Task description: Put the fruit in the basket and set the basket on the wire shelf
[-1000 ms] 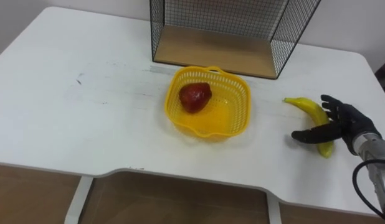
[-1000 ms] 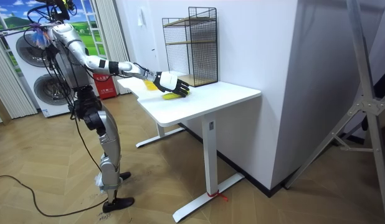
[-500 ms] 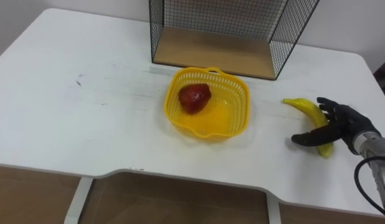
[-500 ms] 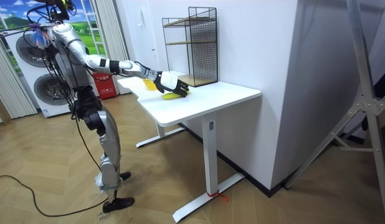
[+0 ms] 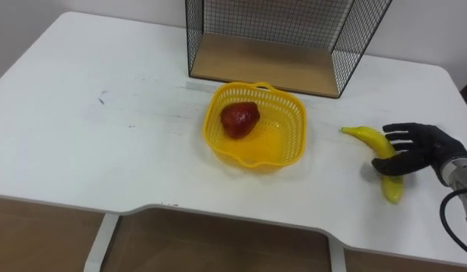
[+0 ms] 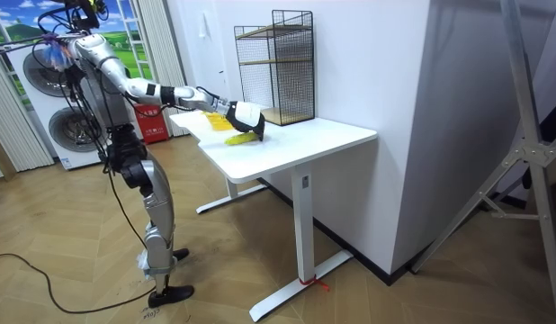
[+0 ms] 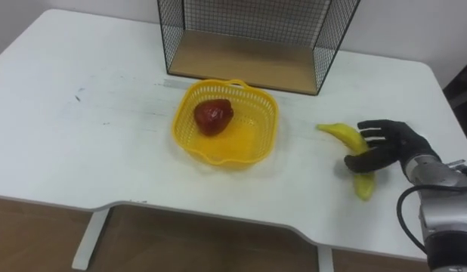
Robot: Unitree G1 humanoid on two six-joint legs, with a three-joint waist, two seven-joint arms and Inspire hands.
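A yellow plastic lattice basket (image 5: 286, 143) sat near the middle of the white counter (image 5: 105, 151), just in front of the black wire shelf with a wooden floor (image 5: 264, 64) at the top centre of the eye views. A dark red, rounded fruit (image 5: 239, 119) lay inside the basket, toward its upper left. The shelf's wooden floor was bare.

At the right of the frame a yellow curved banana (image 5: 372, 140) lay on the counter, well apart from the basket, its pointed tip toward the basket and its other end toward the lower right. The black right hand (image 5: 422, 146) came in from the right edge and was on the banana's middle: the thumb curled across the fruit on the lower side, while the fingers reached only to its right edge on the upper side. The banana looked to be resting on the counter.

In the room view the robot stood upright at the counter's left end, its right arm stretched out over the top.
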